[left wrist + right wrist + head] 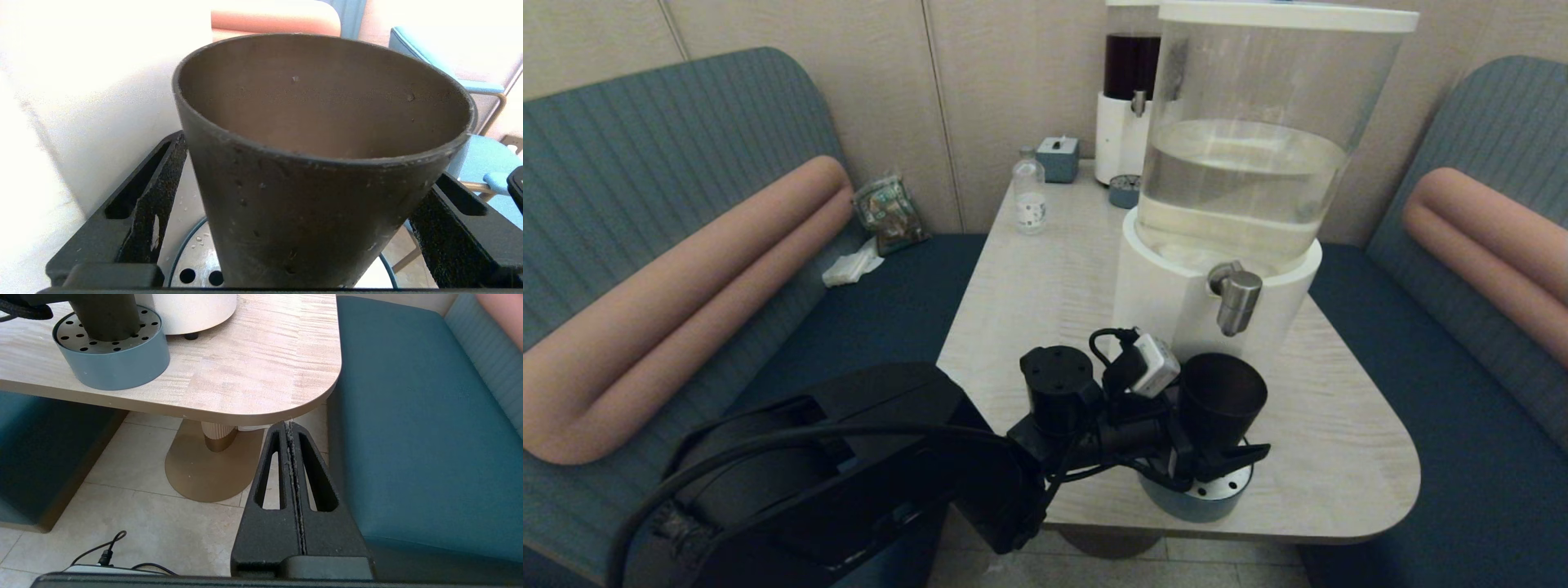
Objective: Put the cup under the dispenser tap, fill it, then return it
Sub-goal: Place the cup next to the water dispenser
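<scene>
The black cup [1223,394] stands upright on a round blue-grey drip tray [1207,498] with a perforated steel top, straight below the brushed-steel dispenser tap [1237,300]. My left gripper [1227,437] is shut on the cup, one finger [153,204] on each side of its tapered wall. In the left wrist view the cup [310,212] fills the frame; its inner wall has a few water drops on it and its bottom is hidden. Nothing runs from the tap. My right gripper [289,425] is shut and empty, parked low beside the table's near right corner.
The large white-based dispenser [1176,302] with pale liquid stands just behind the cup. A small clear bottle [1029,196], a grey box [1058,158] and the dark-liquid dispenser [1127,106] sit at the table's far end. Teal benches flank the table [1339,441].
</scene>
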Controlling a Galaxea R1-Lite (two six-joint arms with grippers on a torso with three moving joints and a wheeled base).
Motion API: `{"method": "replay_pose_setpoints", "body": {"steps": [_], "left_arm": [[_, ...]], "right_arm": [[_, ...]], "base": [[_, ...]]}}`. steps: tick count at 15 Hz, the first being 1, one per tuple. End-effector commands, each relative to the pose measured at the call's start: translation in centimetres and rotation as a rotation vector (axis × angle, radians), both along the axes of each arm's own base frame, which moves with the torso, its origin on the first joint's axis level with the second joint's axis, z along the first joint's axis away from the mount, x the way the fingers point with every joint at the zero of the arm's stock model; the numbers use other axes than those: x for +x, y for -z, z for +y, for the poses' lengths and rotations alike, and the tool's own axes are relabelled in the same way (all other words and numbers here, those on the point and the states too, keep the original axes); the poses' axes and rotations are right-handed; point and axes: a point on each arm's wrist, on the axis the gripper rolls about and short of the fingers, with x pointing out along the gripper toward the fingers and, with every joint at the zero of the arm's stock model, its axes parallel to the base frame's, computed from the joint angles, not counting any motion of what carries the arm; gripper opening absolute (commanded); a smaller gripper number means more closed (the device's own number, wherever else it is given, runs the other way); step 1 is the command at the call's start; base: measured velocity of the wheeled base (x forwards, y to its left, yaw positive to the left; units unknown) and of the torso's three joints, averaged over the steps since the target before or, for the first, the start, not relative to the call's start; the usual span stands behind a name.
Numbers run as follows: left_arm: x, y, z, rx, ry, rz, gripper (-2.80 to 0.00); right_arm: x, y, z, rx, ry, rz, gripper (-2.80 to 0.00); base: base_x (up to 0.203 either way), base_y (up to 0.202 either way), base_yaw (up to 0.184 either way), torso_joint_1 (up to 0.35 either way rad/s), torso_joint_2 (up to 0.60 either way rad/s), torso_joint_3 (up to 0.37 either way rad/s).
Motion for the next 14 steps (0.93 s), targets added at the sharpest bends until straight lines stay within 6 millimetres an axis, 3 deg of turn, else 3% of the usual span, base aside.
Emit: {"method": "replay_pose_setpoints", "body": {"steps": [1, 4, 5, 6, 14], "left_arm": [[0.02, 0.03, -0.04, -0.004, 0.002, -0.005, 0.00], [0.06, 0.10, -0.09, -0.004, 0.002, -0.003, 0.00], [0.08, 0.10, -0.10, -0.005, 0.000, -0.004, -2.59], [0.16, 0.01, -0.16, -0.010, -0.011, -0.002, -2.80], [0.14, 0.11, -0.21, -0.020, -0.011, 0.008, -2.80]], "right_arm": [[0.01, 0.00, 0.00, -0.001, 0.000, 0.002, -2.80], [0.01, 0.00, 0.00, -0.001, 0.000, 0.002, -2.80], [0.01, 0.00, 0.00, -0.001, -0.001, 0.002, -2.80], [0.01, 0.00, 0.00, -0.001, 0.000, 0.002, -2.80], [0.01, 0.00, 0.00, -0.001, -0.001, 0.002, -2.80]], "base": [[0.000, 0.000, 0.000, 0.000, 0.00, 0.000], [0.000, 0.000, 0.000, 0.000, 0.00, 0.000], [0.000, 0.000, 0.000, 0.000, 0.00, 0.000], [0.000, 0.000, 0.000, 0.000, 0.00, 0.000], [0.000, 0.000, 0.000, 0.000, 0.00, 0.000]]}}
